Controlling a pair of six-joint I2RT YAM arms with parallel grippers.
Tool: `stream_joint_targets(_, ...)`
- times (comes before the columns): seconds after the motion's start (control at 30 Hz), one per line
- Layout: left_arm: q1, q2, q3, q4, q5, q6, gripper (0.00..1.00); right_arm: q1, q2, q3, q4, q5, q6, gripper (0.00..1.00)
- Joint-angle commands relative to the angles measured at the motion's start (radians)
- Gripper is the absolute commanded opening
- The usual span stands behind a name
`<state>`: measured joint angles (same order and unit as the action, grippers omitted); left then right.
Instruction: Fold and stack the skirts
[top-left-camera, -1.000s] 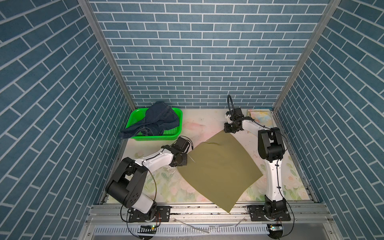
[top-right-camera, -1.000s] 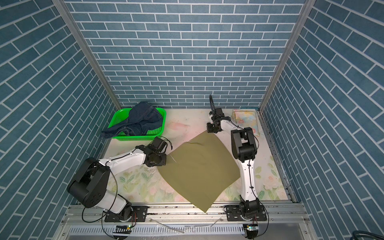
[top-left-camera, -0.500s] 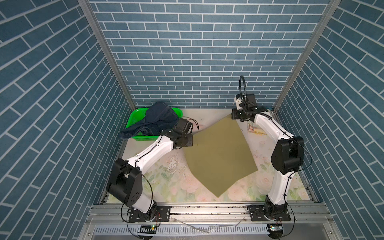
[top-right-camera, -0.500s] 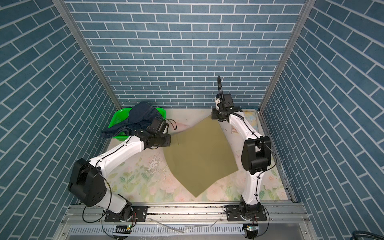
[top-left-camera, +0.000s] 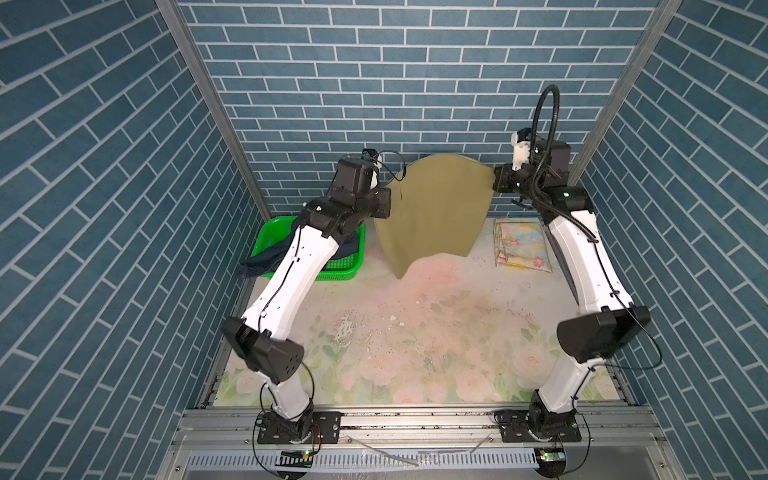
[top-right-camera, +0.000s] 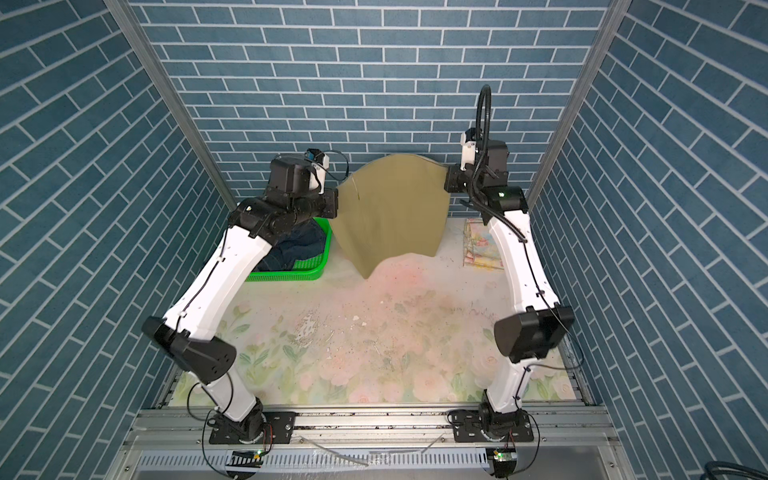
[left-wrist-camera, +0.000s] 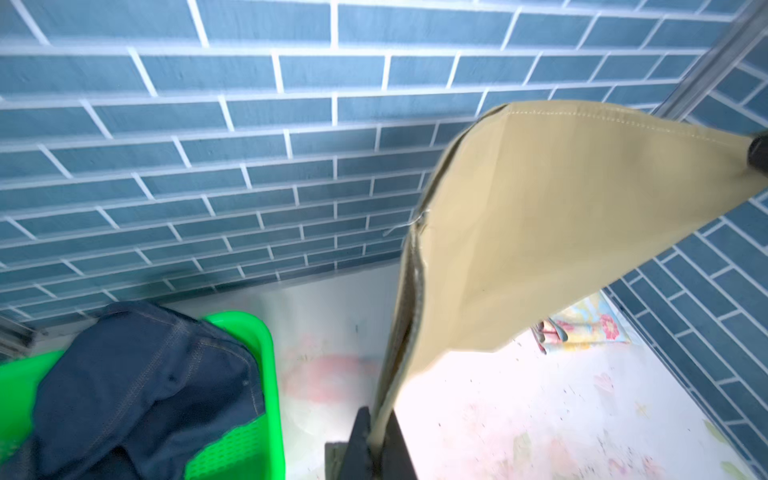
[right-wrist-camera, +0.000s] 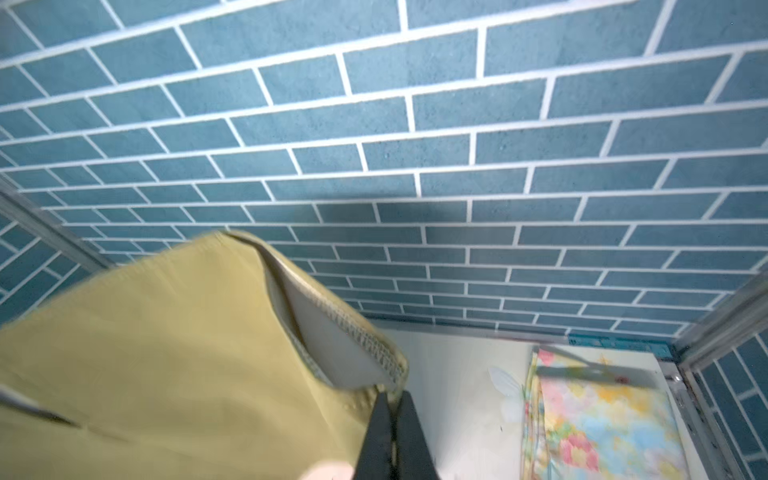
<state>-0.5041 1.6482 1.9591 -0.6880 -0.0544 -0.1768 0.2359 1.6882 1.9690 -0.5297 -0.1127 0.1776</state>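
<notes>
Khaki skirt (top-left-camera: 432, 212) aloft between left tool (top-left-camera: 391, 202) and right tool (top-left-camera: 494, 183)

A second ago the olive skirt (top-left-camera: 432, 216) lay spread flat on the table (top-left-camera: 415, 332). Now it hangs in the air by the back wall, stretched between the left gripper (top-left-camera: 390, 203) and the right gripper (top-left-camera: 494, 183). Both have risen high, each pinching an upper corner. Only the skirt's lowest tip comes down near the tabletop. The floral skirt (top-left-camera: 521, 245), half hidden before, shows almost whole, and the left arm now crosses the green basket (top-left-camera: 266, 232).
</notes>
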Motion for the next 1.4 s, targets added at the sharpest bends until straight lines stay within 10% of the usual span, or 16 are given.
stream_joint_targets(0.0,-0.053,-0.126,-0.280,0.093,-0.025,0.055,0.00,0.009,-0.215,-0.353,0.142,-0.006,0.001,0.00)
stream_joint_targets(0.1,-0.118,-0.311,-0.666,0.309,-0.008,0.018,0.00,0.032,-0.477,-0.768,0.266,0.016,0.024,0.00)
stream_joint_targets(0.2,-0.214,-0.456,-0.953,0.440,-0.002,-0.017,0.05,0.057,-0.733,-1.068,0.292,0.019,0.053,0.43)
stream_joint_targets(0.27,-0.263,-0.550,-1.075,0.480,0.006,-0.049,0.39,0.060,-0.853,-1.132,0.244,0.059,0.080,0.72)
stream_joint_targets(0.33,-0.287,-0.629,-1.139,0.488,-0.015,-0.076,0.59,0.060,-0.890,-1.110,0.173,0.078,0.096,0.80)
stream_joint_targets(0.7,-0.293,-0.689,-1.149,0.337,-0.101,-0.130,0.80,0.058,-0.604,-1.018,0.028,0.107,0.245,0.78)
stream_joint_targets(1.37,-0.292,-0.467,-1.249,0.195,-0.129,-0.366,0.83,0.015,-0.405,-1.321,0.101,0.112,0.470,0.73)
